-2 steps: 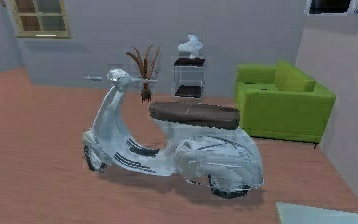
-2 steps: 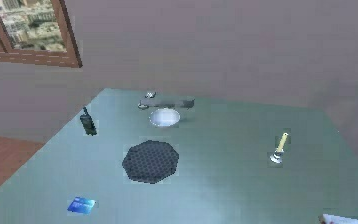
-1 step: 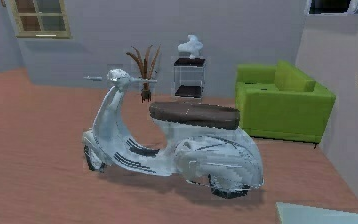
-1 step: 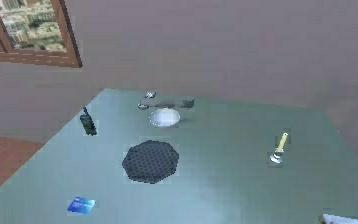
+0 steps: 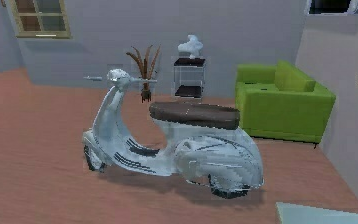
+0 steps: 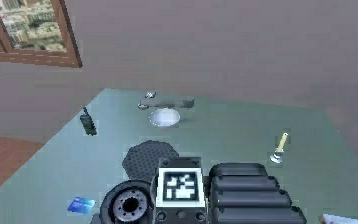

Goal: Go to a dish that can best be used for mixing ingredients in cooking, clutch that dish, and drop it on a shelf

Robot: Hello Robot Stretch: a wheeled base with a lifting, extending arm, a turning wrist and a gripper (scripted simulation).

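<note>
Claw [image 6: 147, 160] over table [image 6: 62, 150], far end unclear; cannot tell whether holding anything. White bowl [image 6: 164, 117] on table beyond claw, apart. Likely light, rigid, smooth, breakable; grip rim.

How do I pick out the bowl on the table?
Look at the pale green table below the window. Toward its far side sits the bowl, low, round and white. Its neighbours are small dark bits behind it, a dark upright thing at left and a yellowish tool at right.
</note>
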